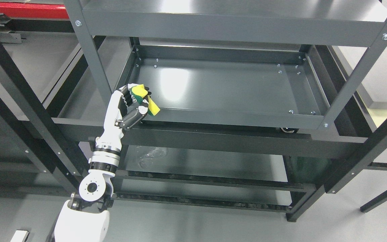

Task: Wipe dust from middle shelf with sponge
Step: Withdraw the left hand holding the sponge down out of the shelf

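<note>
Left hand [131,106], reaching up from the lower left of the frame, has its fingers curled around the yellow-and-green sponge [146,101], held at the front left corner of the middle shelf [227,90].

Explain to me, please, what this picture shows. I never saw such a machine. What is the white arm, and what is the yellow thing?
The camera sits on a humanoid robot's head and looks down. The white arm from the lower left is its left arm; the left hand has jointed fingers, curled around a yellow and green sponge. It hangs at the front left corner of a dark metal shelf, a tray with a low rim. Nothing lies on that tray. The right arm is out of view.
</note>
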Motion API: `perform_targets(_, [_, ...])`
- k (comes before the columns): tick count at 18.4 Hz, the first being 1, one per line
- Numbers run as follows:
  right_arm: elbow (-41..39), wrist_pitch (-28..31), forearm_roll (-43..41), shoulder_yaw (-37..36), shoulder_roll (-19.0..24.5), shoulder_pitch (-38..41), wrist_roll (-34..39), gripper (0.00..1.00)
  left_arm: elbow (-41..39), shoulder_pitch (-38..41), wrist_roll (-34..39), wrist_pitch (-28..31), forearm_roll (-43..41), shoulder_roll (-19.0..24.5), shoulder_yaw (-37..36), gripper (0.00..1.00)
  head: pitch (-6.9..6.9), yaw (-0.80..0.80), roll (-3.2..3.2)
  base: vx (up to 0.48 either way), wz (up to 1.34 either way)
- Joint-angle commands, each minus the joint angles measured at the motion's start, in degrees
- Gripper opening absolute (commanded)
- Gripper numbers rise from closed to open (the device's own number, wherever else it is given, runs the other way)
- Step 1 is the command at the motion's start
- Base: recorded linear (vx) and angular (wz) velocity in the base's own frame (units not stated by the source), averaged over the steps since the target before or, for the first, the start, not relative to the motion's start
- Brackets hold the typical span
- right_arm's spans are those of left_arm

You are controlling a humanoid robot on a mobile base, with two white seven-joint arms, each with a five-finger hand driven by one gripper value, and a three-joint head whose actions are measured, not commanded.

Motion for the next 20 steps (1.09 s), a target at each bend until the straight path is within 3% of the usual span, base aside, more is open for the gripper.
perform_targets(1, [-1.0,4.2,0.0,0.0,-1.0,0.0,0.1,1.00,-9.1,4.9,-0.1,-0.4,3.4,-0.8,7.0,0.03,0.00,0.00,0.00,0.000,0.00])
perform_targets(5, [-1.0,4.2,0.0,0.0,-1.0,0.0,0.1,1.00,-10.1,10.0,-0.3,-5.7,3.4,-0.8,7.2,0.02,0.00,0.00,0.00,0.000,0.00])
perform_targets(9, [-1.0,4.2,0.0,0.1,-1.0,0.0,0.1,1.00,-10.1,17.1,-0.1,-9.9,3.4,-0.8,1.7,0.01,0.00,0.00,0.00,0.000,0.00])
perform_targets(20, [-1.0,4.2,0.0,0.0,-1.0,0.0,0.1,1.00,-10.3,18.7,0.5,-8.2,5.8,-0.8,3.6,0.01,0.00,0.00,0.00,0.000,0.00])
